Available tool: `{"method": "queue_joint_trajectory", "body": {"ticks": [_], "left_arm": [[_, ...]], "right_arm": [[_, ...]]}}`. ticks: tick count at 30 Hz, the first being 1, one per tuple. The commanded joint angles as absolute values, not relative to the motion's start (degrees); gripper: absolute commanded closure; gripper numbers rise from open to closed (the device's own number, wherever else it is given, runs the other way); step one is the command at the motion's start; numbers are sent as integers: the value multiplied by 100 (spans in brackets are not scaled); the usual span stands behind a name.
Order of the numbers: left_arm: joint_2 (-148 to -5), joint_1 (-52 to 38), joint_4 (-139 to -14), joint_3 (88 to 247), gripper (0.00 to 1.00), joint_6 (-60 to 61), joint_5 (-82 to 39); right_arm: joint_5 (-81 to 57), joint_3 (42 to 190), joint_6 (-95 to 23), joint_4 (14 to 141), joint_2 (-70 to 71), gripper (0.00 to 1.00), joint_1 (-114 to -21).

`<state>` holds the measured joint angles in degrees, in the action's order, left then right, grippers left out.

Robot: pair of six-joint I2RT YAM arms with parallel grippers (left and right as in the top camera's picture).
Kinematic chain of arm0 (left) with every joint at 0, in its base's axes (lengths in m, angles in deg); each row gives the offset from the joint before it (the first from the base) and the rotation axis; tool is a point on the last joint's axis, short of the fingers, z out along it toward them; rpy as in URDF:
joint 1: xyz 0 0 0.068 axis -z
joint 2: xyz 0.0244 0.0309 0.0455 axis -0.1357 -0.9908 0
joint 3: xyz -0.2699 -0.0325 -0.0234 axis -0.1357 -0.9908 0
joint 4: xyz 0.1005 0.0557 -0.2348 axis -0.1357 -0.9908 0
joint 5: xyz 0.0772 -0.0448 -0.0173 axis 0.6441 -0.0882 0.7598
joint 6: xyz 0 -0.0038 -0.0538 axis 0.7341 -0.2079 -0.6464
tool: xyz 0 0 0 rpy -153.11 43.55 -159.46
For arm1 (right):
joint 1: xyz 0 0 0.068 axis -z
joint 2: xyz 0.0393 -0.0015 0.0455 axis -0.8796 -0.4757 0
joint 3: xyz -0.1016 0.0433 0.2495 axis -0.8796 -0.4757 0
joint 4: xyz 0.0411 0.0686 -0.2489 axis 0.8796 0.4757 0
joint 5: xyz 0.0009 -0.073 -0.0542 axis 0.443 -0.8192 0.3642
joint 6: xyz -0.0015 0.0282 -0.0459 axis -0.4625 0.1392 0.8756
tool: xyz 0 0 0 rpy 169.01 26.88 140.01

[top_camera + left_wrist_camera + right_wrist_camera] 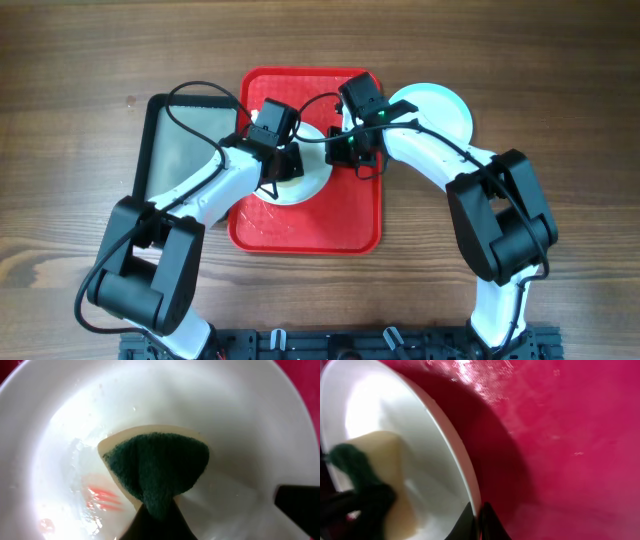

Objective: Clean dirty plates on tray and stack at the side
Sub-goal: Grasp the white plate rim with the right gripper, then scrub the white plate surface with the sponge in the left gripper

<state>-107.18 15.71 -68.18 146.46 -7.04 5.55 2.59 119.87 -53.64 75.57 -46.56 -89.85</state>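
Note:
A white plate [308, 182] lies on the red tray [340, 225]. My left gripper [283, 160] is shut on a sponge [157, 467] with a green scouring face and presses it into the plate [240, 425]. An orange-red smear [102, 497] sits left of the sponge. My right gripper [352, 152] is shut on the plate's rim [465, 475], which is raised off the tray [570, 435]. The sponge also shows in the right wrist view [365, 480]. A light blue plate [440, 112] lies on the table right of the tray, partly under my right arm. The third plate is not in view.
A black-rimmed grey tray [172, 140] lies on the wooden table just left of the red tray, under my left arm. The arm bases stand at the front edge of the table.

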Motion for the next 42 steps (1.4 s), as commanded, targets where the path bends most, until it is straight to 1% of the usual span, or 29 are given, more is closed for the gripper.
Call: {"method": "queue_joint_trajectory", "body": {"ticks": [1,2,4,5,6,8,9,10,11,14,15,16,17,18,19,20,21,25,28,42], "left_arm": [[-10530,1464,-6772,14807,95,-724,555],[-10471,1427,-6772,14823,94,-724,555],[-10298,1319,-6774,14851,93,-724,550],[-10207,1269,-6774,14856,93,-724,524],[-10110,1215,-6774,14858,93,-722,456],[-9936,1112,-6772,14858,96,-722,198],[-9859,1062,-6772,14858,96,-722,34],[-9793,1018,-6774,14858,96,-722,-127],[-9758,989,-6781,14858,96,-722,-234],[-9704,930,-6927,14858,96,-720,-368],[-9704,913,-7003,14858,96,-720,-346],[-9704,895,-7097,14858,96,-717,-320],[-9706,871,-7209,14858,96,-717,-248],[-9706,850,-7294,14858,96,-717,-147],[-9706,834,-7382,14858,96,-717,-20],[-9706,821,-7445,14856,96,-717,100],[-9706,812,-7508,14849,96,-717,249],[-9715,810,-7589,14792,96,-715,493],[-9769,810,-7587,14740,96,-715,493],[-10183,821,-7554,14738,96,-717,465]], "right_arm": [[960,11987,-6094,7373,-4760,96,-9002],[910,11987,-6063,7384,-4760,95,-9002],[901,11987,-5781,7384,-4760,86,-9002],[899,11987,-5653,7389,-4760,80,-9002],[895,11987,-5445,7393,-4760,70,-9002],[816,11987,-5150,7393,-4760,44,-9002],[700,11987,-4988,7391,-4760,23,-9002],[549,11987,-4870,7393,-4760,14,-9002],[403,11987,-4794,7393,-4760,13,-9002],[-220,11987,-4422,7362,-4760,12,-9002],[-364,11987,-4304,7332,-4763,13,-9002],[-458,11987,-4144,7273,-4763,17,-9002],[-456,11987,-4066,7216,-4763,25,-9002],[-454,11987,-4018,7161,-4763,37,-9002],[-454,11987,-4011,7109,-4763,46,-9002],[-452,11987,-4013,7072,-4763,58,-9004],[-452,11987,-4015,7039,-4763,63,-9006],[-452,11987,-4007,6938,-4778,64,-9009],[-454,11966,-3996,6884,-4784,69,-9009],[-454,11928,-3991,6764,-4824,69,-9057]]}}
